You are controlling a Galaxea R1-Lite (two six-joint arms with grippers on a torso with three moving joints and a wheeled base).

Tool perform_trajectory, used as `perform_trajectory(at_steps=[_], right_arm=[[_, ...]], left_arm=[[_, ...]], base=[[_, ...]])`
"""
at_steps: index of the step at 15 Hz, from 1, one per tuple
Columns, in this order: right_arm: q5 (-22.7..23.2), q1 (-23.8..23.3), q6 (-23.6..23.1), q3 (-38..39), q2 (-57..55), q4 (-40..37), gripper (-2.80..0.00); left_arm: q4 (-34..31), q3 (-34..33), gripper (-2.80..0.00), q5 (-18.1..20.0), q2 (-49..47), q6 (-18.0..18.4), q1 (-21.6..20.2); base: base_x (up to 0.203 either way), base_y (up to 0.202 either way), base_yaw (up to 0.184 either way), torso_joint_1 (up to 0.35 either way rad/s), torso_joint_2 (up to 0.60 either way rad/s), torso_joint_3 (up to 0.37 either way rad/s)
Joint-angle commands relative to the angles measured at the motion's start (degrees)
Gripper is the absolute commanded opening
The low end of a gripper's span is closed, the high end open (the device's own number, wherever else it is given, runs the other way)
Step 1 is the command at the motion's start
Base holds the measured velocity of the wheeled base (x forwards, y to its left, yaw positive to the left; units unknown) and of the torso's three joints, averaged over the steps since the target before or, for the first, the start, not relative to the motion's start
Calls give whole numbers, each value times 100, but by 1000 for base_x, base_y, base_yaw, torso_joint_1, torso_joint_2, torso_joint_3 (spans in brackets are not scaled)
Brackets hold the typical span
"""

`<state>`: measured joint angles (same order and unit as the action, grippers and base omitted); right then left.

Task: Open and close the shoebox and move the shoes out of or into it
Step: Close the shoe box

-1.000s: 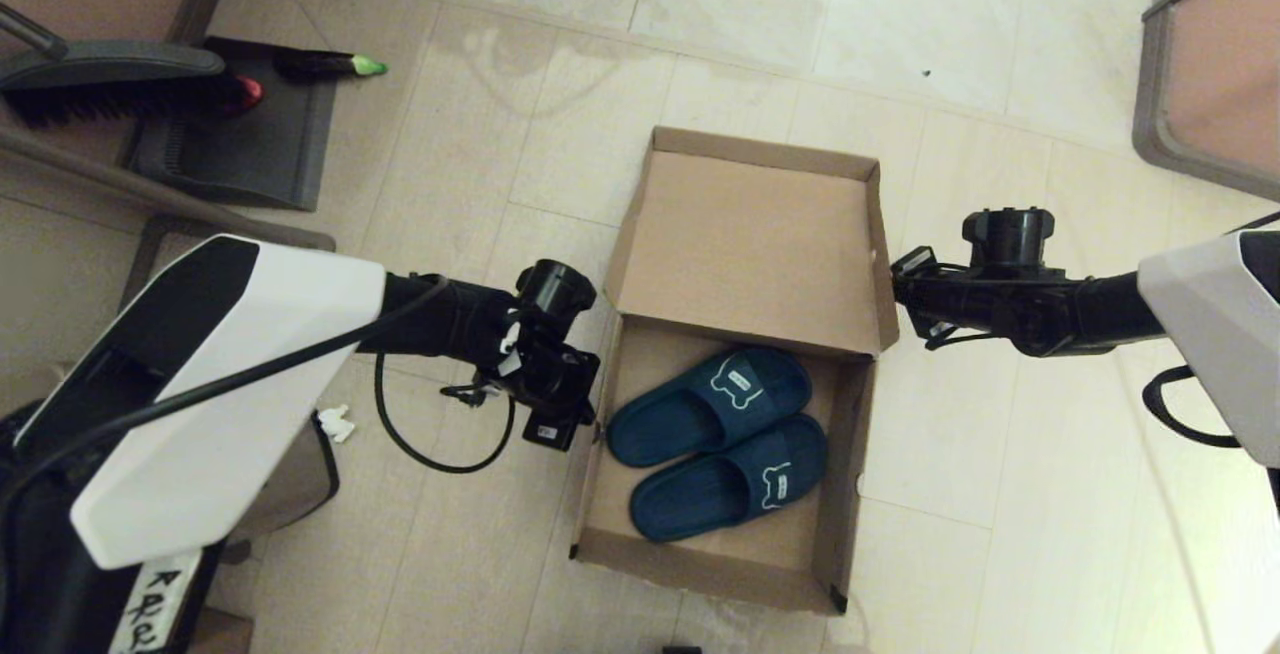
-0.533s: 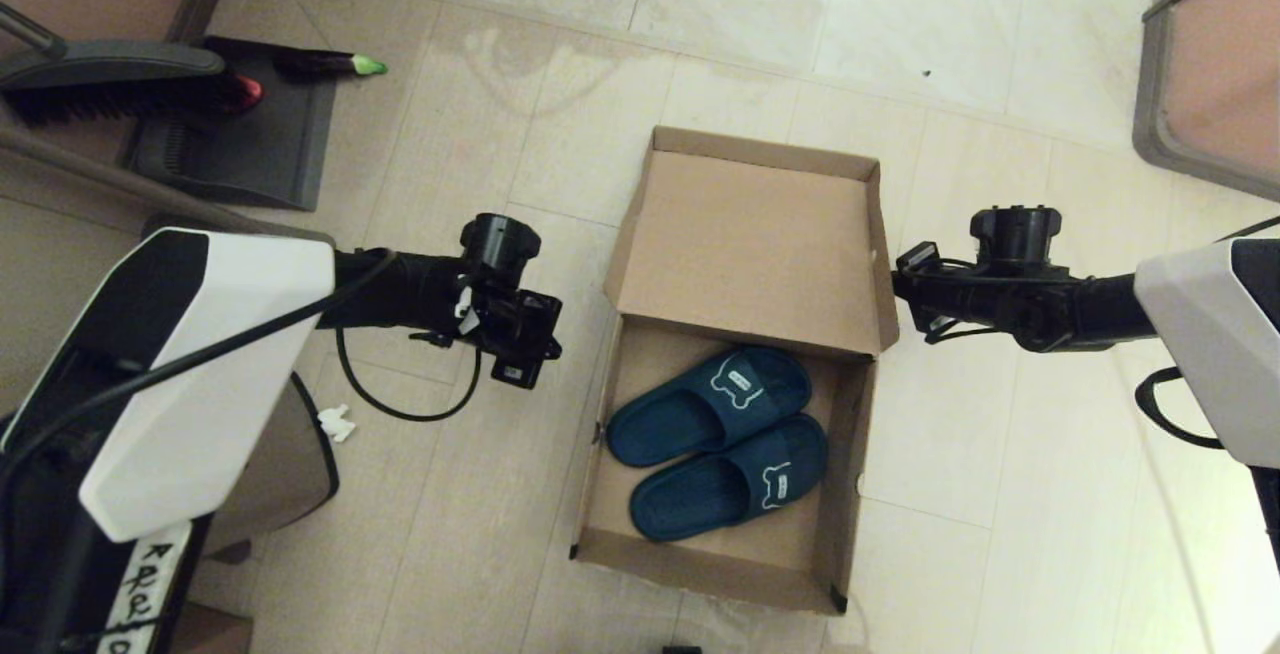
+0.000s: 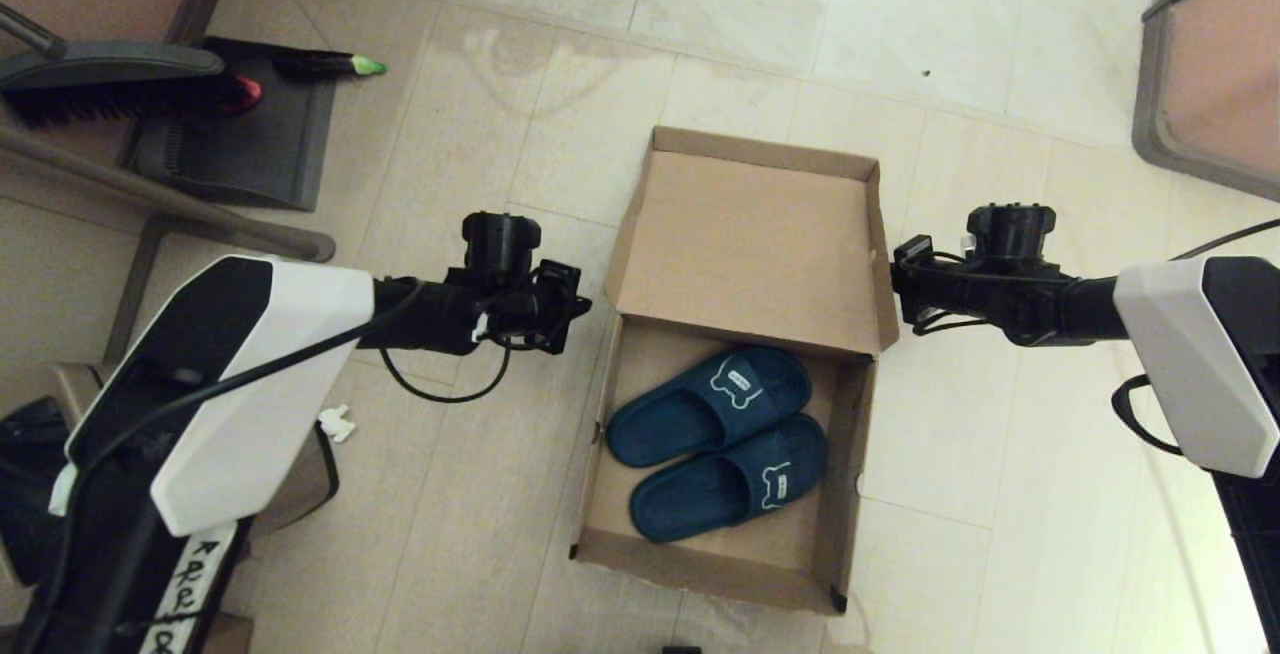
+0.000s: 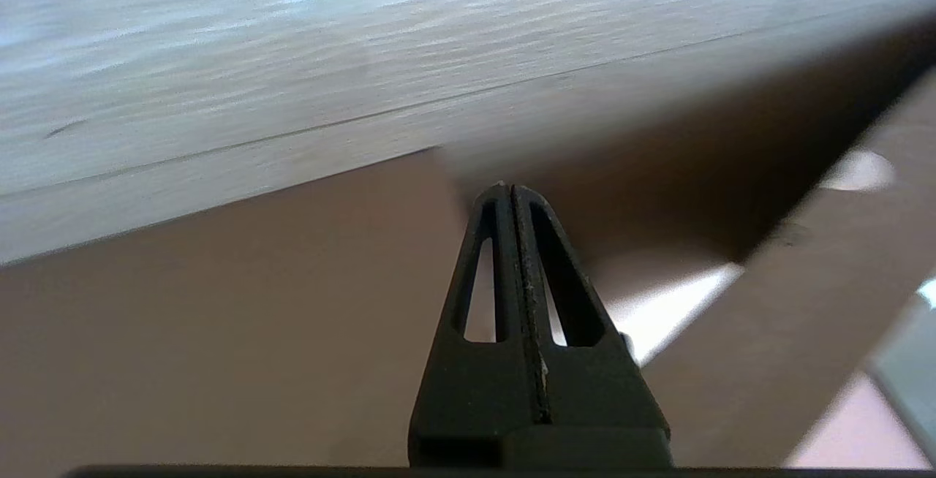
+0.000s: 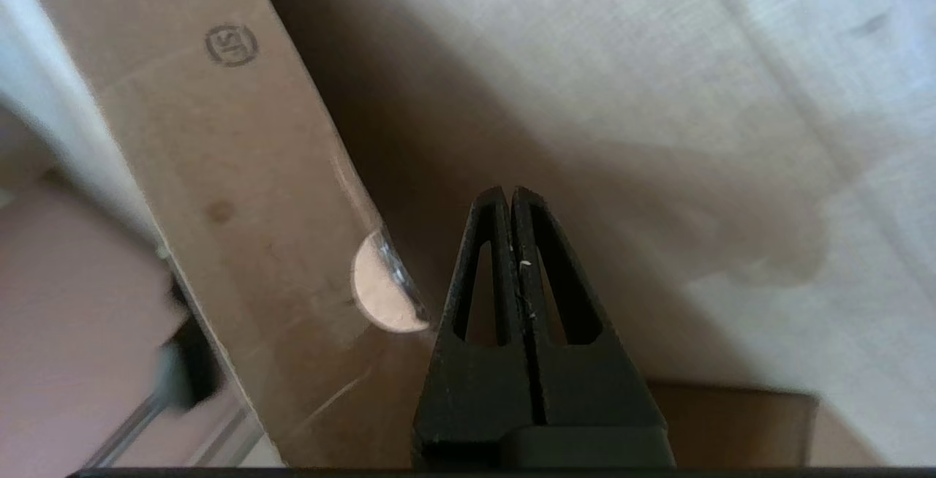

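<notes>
2 shoes only overhead, right tool closed, wrist view

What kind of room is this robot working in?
Probably a home entryway or utility corner: a pale tiled floor, a brush by a dark dustpan, and slippers in an open shoebox.

Shoebox blurred, cut off in both wrist views.

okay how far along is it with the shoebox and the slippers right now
Done: the shoebox stands open and both shoes lie side by side inside. In hand: the left gripper and right gripper, both shut and empty, flank the raised lid. Left: closing the lid, judging by that placement.
</notes>
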<state>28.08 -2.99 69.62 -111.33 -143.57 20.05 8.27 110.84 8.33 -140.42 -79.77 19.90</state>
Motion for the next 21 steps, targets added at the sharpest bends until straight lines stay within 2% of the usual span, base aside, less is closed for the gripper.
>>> perform_trajectory(at_steps=[1, 3, 5, 8, 10, 12, 14, 18, 21], right_arm=[[238, -42, 85, -55, -127, 16, -280], [492, -122, 182, -57, -154, 16, -280], [1135, -347, 599, -55, -156, 60, -280], [2143, -650, 1203, -58, -262, 948, -280], [2520, -709, 1707, -100, -416, 1396, -280], [2578, -688, 1804, -117, -588, 1752, -280], [2481, -672, 1761, -117, -648, 1774, -280], [1664, -455, 1140, -117, -739, 1748, -280], [1583, -196, 1045, -165, -741, 1767, -280]], left_arm=[[336, 6, -280, 199, -156, -42, 8], [748, 8, -280, 500, -254, -39, 7], [1019, 8, -280, 602, -302, -39, 17], [1036, 8, -280, 804, -293, -39, 62], [1103, 8, -280, 846, -293, -47, 74], [1124, 4, -280, 837, -293, -52, 102], [1131, 8, -280, 846, -284, -47, 120], [1124, -1, -280, 846, -240, -47, 129], [1115, -1, -280, 846, -231, -47, 155]], base=[[0, 0, 0, 0, 0, 0], [0, 0, 0, 0, 0, 0], [0, 0, 0, 0, 0, 0], [0, 0, 0, 0, 0, 0], [0, 0, 0, 0, 0, 0], [0, 0, 0, 0, 0, 0], [0, 0, 0, 0, 0, 0], [0, 0, 0, 0, 0, 0], [0, 0, 0, 0, 0, 0]])
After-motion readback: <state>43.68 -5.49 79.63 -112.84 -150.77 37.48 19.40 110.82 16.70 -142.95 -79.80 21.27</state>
